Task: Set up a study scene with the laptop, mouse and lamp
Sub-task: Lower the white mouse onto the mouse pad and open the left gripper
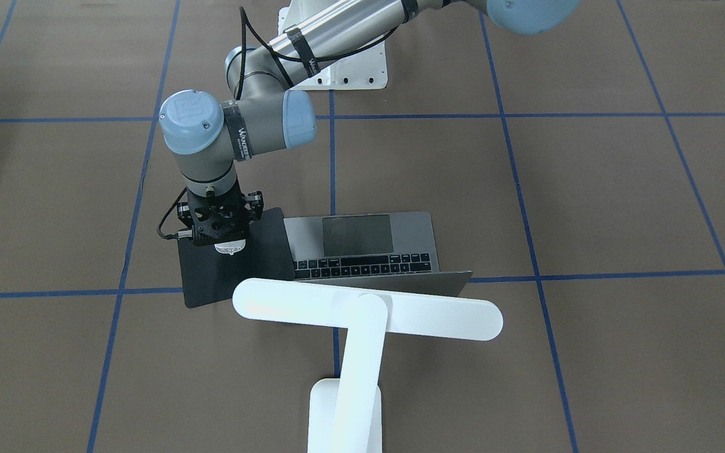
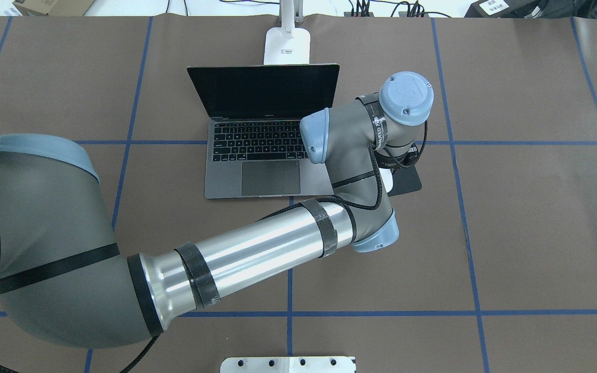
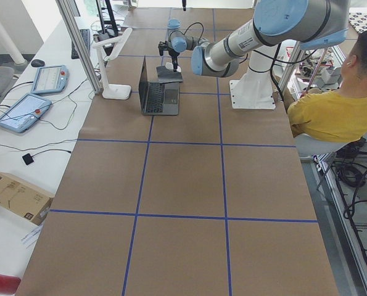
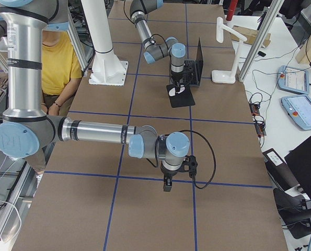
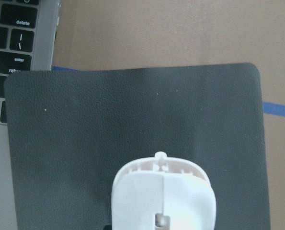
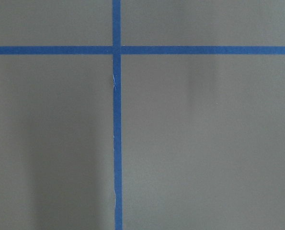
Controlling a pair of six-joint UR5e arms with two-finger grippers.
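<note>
While the left gripper (image 1: 227,238) hangs over the mouse (image 5: 162,201) on the mat (image 5: 132,115), centre-left, I cannot tell its grip, and the right gripper (image 4: 167,184) is empty, though I cannot tell whether it is open.

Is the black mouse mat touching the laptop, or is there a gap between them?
Touching. In the left wrist view the mouse mat lies over the edge of the laptop, covering part of its keys; no gap shows.
</note>
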